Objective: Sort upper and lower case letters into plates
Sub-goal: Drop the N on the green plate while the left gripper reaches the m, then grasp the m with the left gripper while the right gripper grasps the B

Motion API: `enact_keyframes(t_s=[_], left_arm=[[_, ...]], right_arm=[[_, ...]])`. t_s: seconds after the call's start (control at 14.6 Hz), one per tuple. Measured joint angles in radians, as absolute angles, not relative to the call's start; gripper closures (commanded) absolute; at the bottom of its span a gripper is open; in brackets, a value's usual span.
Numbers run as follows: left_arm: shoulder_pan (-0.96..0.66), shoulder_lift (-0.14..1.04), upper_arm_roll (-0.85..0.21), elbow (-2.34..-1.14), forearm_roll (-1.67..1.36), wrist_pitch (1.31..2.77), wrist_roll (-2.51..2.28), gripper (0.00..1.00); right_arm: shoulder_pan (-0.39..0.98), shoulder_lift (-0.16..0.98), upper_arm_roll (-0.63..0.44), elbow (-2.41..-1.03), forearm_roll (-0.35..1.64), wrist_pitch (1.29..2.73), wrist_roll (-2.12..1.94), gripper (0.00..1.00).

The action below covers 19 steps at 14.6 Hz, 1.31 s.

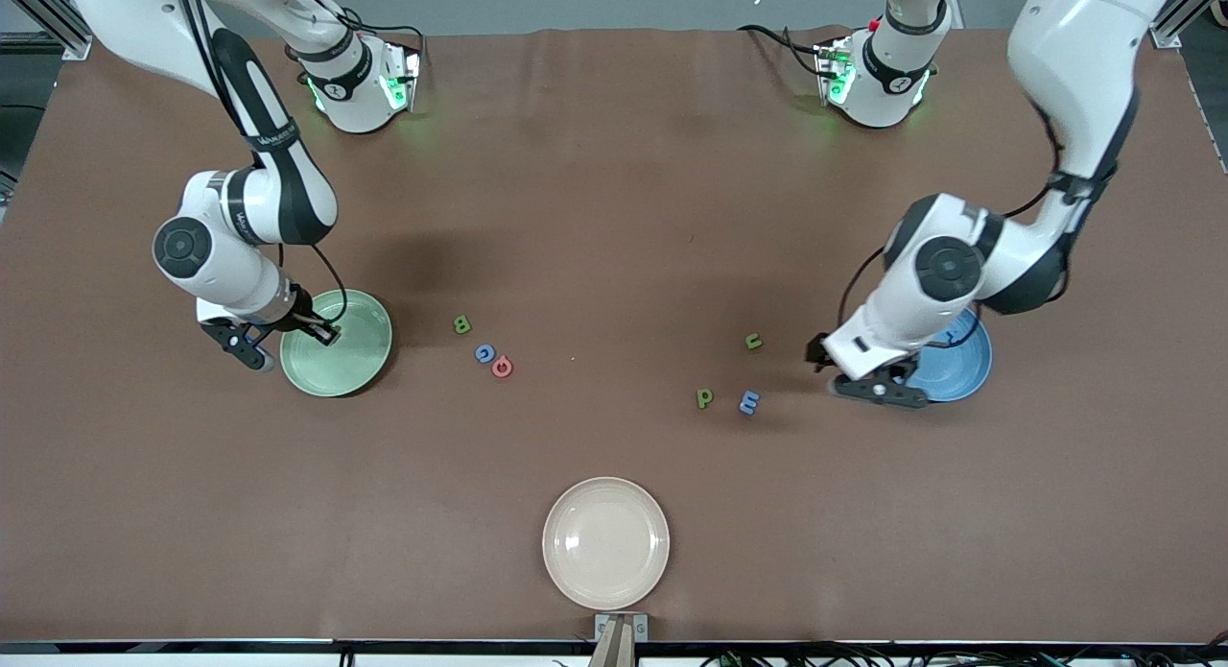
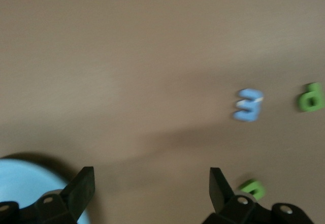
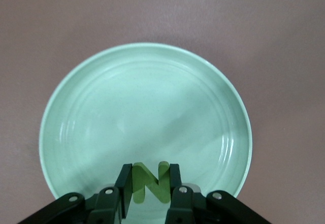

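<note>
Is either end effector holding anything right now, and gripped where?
Right end effector pinches a green N by its two uprights over the green plate. Left end effector holds nothing.

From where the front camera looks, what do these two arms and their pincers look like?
Both arms are glossy white with black joint bands and round grey-black joint caps. Thin black cables loop along them, and green lights glow at the bases. The left pincer and the right pincer are black with two flat fingers.

We see a robotics lab: two arm bases [image 1: 360, 86] bolted to a brown-covered table [image 1: 614, 216], aluminium framing [image 1: 43, 19] at its corners, cables [image 1: 863, 655] along its edge.
</note>
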<state>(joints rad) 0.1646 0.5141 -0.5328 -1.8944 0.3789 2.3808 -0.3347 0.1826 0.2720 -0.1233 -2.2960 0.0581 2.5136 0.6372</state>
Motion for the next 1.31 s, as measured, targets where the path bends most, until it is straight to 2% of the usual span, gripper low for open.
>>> enact_keyframes(t_s=[0.27, 0.34, 0.41, 0.48, 0.55, 0.82, 0.96, 1.17, 1.31], left_arm=[[0.084, 0.650, -0.531, -1.755, 0.458, 2.381, -0.335, 0.01], [0.068, 0.678, -0.530, -1.728, 0.469, 2.382, -0.335, 0.01], [0.055, 0.700, -0.529, -1.708, 0.474, 2.381, -0.335, 0.01], [0.045, 0.719, -0.528, -1.692, 0.478, 2.381, -0.335, 0.02], [0.041, 0.735, -0.528, -1.676, 0.483, 2.382, -0.335, 0.05], [0.033, 0.785, -0.527, -1.655, 0.505, 2.381, -0.304, 0.18], [0.025, 0.802, -0.527, -1.647, 0.509, 2.381, -0.283, 0.24], [0.012, 0.811, -0.527, -1.642, 0.509, 2.381, -0.274, 0.34], [0.002, 0.819, -0.527, -1.641, 0.509, 2.381, -0.274, 0.37]], right_arm=[[0.183, 0.298, -0.120, -2.301, 0.058, 2.513, 0.635, 0.95], [0.183, 0.310, -0.120, -2.301, 0.058, 2.512, 0.631, 0.90], [0.184, 0.321, -0.119, -2.301, 0.058, 2.512, 0.626, 0.62], [0.184, 0.330, -0.118, -2.301, 0.058, 2.512, 0.622, 0.15], [0.184, 0.335, -0.117, -2.301, 0.058, 2.512, 0.614, 0.00], [0.184, 0.337, -0.117, -2.297, 0.058, 2.508, 0.589, 0.00], [0.195, 0.329, -0.111, -2.267, 0.059, 2.459, 0.586, 0.00], [0.268, 0.298, -0.101, -2.169, 0.076, 2.321, 0.666, 0.00], [0.348, 0.287, -0.097, -2.145, 0.080, 2.308, 0.747, 0.00]])
